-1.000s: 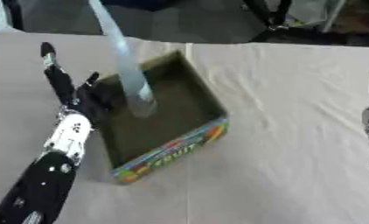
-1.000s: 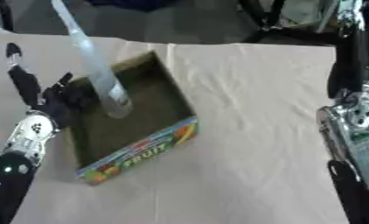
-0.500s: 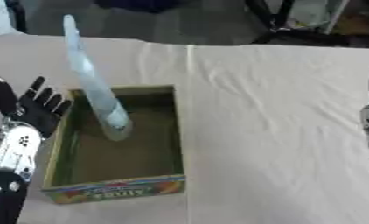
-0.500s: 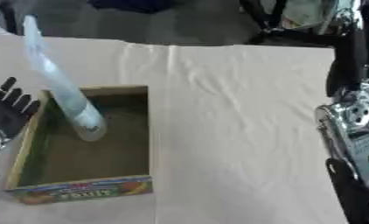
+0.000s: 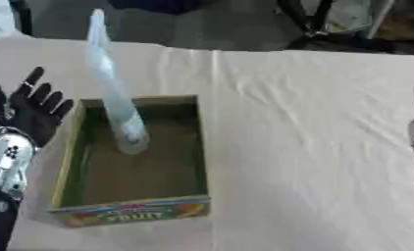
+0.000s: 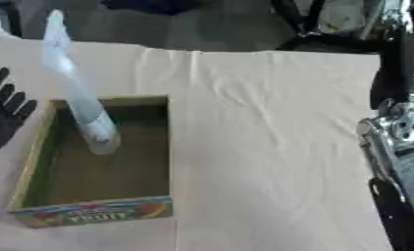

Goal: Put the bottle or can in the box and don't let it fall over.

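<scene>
On the cloth-covered table [image 5: 313, 147] in front of me sits the open cardboard box [image 5: 192, 147], its printed front panel facing me. Inside it, toward the far left part of the floor, the pale blue bottle [image 5: 116, 105] stands on its base, its cap end reaching up past the box's far wall. My left hand [image 5: 32, 110] is just outside the box's left wall, fingers spread and straight, holding nothing and apart from the bottle. My right arm [image 6: 398, 162] shows at the right edge, well apart from the box; I cannot tell how the fingers of that hand stand.
</scene>
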